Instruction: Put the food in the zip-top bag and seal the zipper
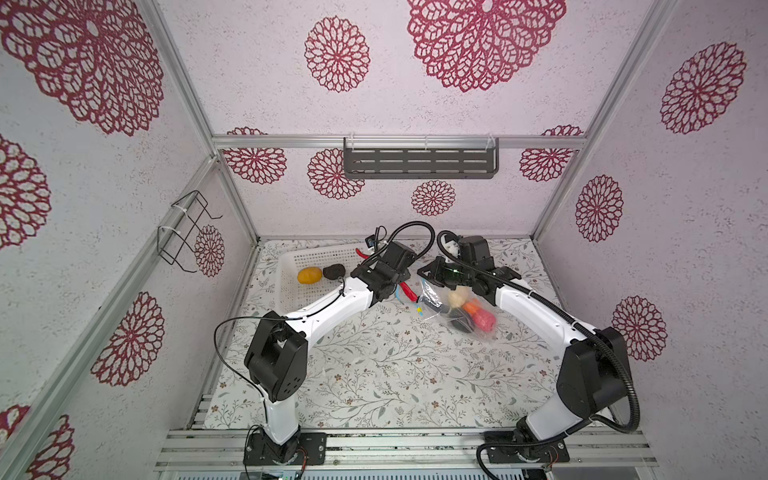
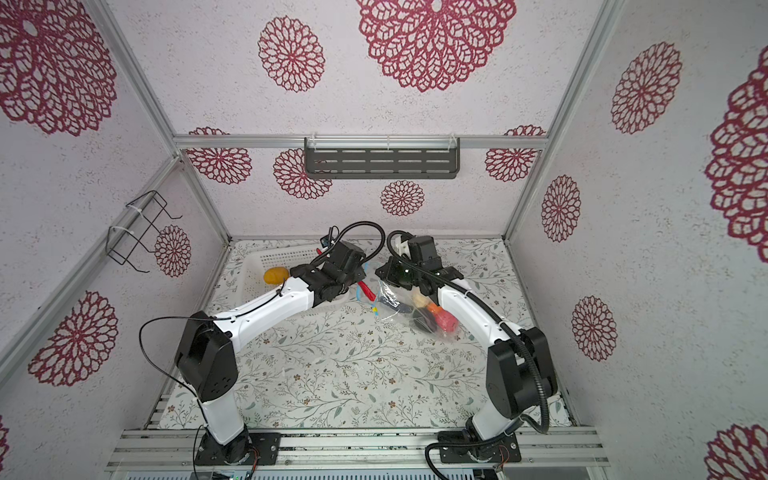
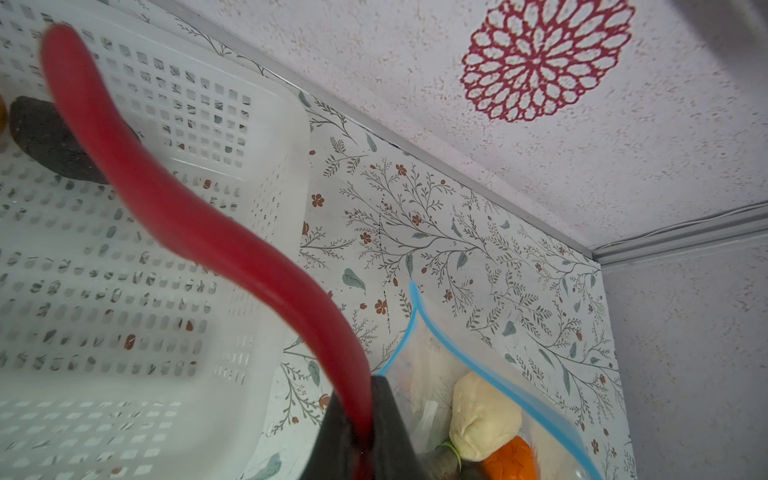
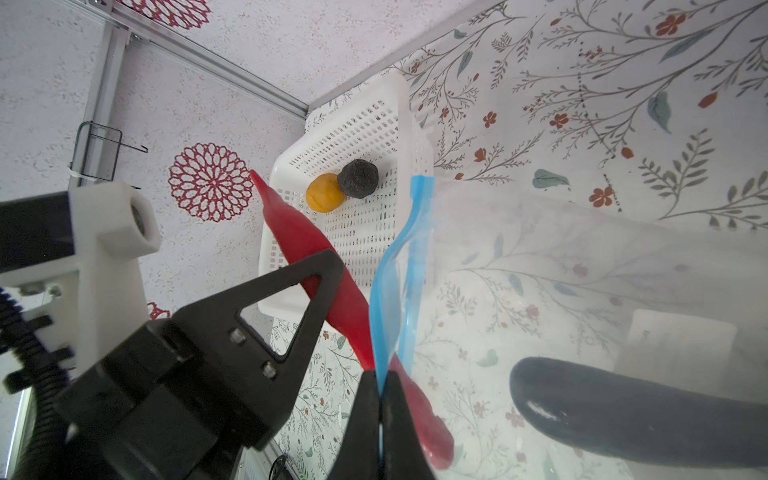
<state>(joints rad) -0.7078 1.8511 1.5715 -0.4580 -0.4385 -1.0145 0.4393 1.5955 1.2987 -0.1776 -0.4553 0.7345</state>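
- Your left gripper [image 3: 360, 434] is clamped on the red chilli [image 3: 199, 232], at the bottom of the left wrist view.
- Your right gripper [image 4: 380, 419] has its fingers pressed together on the zipper [image 4: 399, 266], the blue strip along the bag's mouth.
- The zip-top bag [image 1: 433, 297] lies right of centre in both top views. It holds the cream ball [image 1: 456, 298], orange piece [image 1: 471, 307] and pink-red ball [image 1: 485, 320].
- The potato shape [image 1: 309, 275] and a black lump [image 1: 333, 271] sit in the white basket [image 1: 286, 266], left of centre.
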